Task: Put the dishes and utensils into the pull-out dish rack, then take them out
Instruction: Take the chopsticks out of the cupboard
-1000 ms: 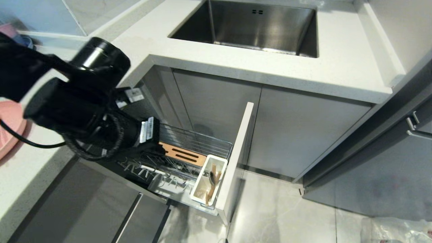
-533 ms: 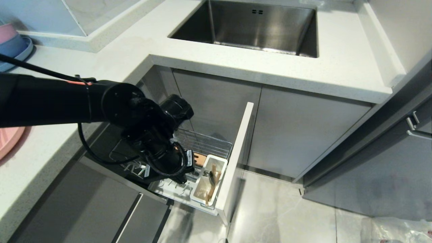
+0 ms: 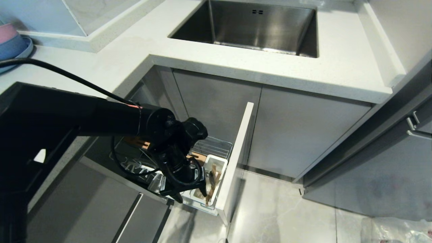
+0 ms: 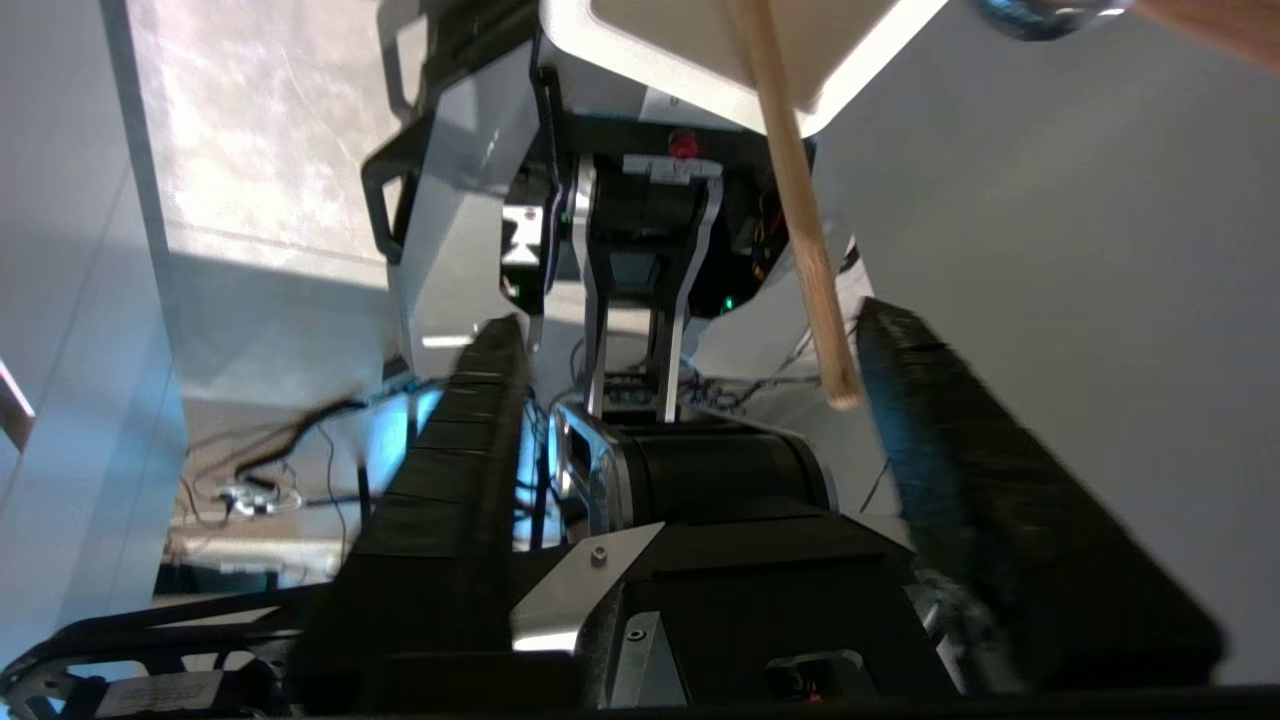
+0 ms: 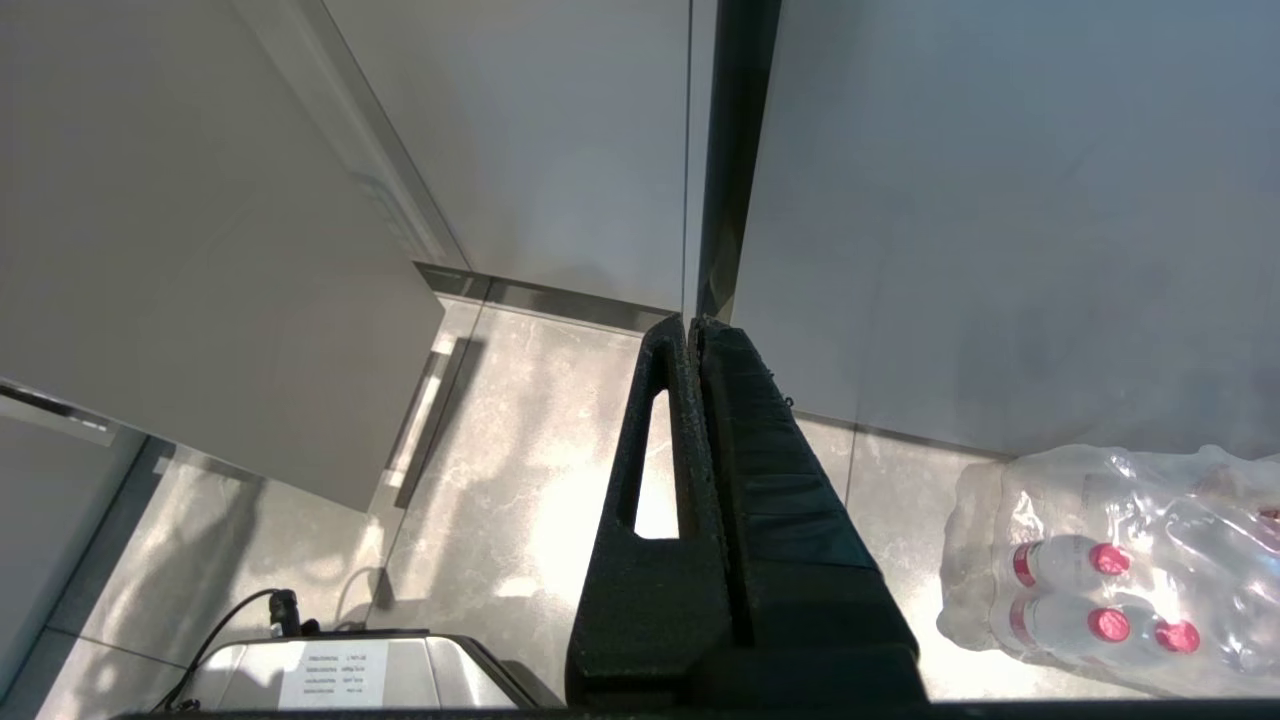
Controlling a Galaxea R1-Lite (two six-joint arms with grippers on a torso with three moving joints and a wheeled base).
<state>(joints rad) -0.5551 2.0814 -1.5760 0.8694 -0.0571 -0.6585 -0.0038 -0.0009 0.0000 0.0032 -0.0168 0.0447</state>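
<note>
Now the left gripper [image 3: 190, 195] hangs low in the lower middle of the head view, right at the white utensil cup [image 3: 216, 161] at the front of the pull-out dish rack [image 3: 216, 143]. Its fingers [image 4: 470, 400] stand apart in the left wrist view, with nothing clamped between them; one chopstick [image 4: 800, 230] runs down through the gap, close to one pad but not visibly pinched.

Why here? My read is that the arm is lining up on the chopsticks [image 3: 213, 189], since they stand in the cup with their upper ends free to take. Their long axis runs steeply, leaning a little, one end down in the cup and the other poking above its rim. The spoon [image 3: 211, 176] stands beside them in the same cup, dark bowl end showing.

Upper left, the stacked bowls [image 3: 11, 40] sit on the table [image 3: 236, 71], well away from the rack. The steel sink [image 3: 249, 27] fills the top middle.

The right gripper [image 5: 695, 330] is parked, fingers pressed together, pointing toward the cabinet fronts above the floor.
</note>
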